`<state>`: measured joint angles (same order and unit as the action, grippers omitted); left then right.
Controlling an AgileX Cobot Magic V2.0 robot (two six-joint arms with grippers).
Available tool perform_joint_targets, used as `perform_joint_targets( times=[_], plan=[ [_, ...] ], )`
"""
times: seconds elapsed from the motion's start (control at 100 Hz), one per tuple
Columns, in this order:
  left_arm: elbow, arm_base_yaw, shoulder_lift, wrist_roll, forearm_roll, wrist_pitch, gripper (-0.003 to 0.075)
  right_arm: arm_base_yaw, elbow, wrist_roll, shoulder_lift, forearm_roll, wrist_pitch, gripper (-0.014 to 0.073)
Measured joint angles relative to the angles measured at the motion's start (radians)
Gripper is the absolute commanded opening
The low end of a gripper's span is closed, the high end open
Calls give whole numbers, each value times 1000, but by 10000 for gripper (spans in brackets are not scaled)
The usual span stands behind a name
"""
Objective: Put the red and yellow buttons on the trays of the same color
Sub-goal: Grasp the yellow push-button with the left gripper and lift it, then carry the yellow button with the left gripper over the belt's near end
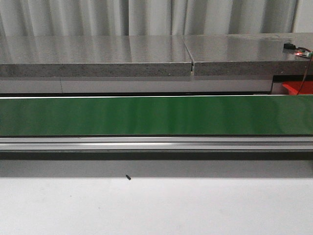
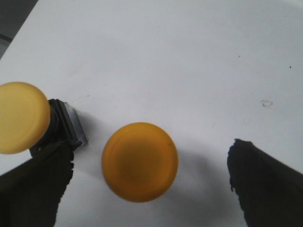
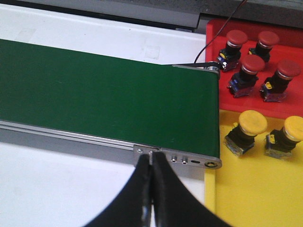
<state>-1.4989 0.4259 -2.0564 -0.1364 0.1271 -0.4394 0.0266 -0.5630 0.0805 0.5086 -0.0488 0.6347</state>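
Observation:
In the left wrist view, a yellow button (image 2: 139,161) stands upright on the white table, its round cap facing up. My left gripper (image 2: 151,187) is open, and the cap sits between its two dark fingers (image 2: 40,187) without touching them. A second yellow button (image 2: 21,117) stands upright beside one finger, showing its black body and metal base. In the right wrist view, my right gripper (image 3: 151,158) is shut on nothing, near the conveyor's end. The red tray (image 3: 236,101) holds several red buttons (image 3: 236,38). The yellow tray (image 3: 255,189) holds two yellow buttons (image 3: 252,122).
A long green conveyor belt (image 1: 156,115) with a metal frame (image 3: 189,161) runs across the table, and a grey counter (image 1: 98,58) stands behind it. A corner of the red tray (image 1: 296,88) shows at the belt's right end. A cable (image 3: 222,28) crosses the red tray's rim.

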Motion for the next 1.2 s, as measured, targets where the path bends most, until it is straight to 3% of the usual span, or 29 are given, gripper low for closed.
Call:
perform_joint_targets(
  times=[0.57, 0.74, 0.98, 1.07, 1.2],
  plan=[
    [-58, -10, -64, 0, 2, 3, 629, 0, 0, 0, 0, 0, 0, -68],
    [-58, -10, -64, 0, 2, 1, 499, 0, 0, 0, 0, 0, 0, -68],
    [-58, 7, -64, 0, 2, -5, 193, 0, 0, 0, 0, 0, 0, -68],
    [-58, 1, -64, 0, 2, -5, 146, 0, 0, 0, 0, 0, 0, -68],
    [-69, -8, -64, 0, 2, -25, 136, 0, 0, -2, 0, 0, 0, -68]
  ],
)
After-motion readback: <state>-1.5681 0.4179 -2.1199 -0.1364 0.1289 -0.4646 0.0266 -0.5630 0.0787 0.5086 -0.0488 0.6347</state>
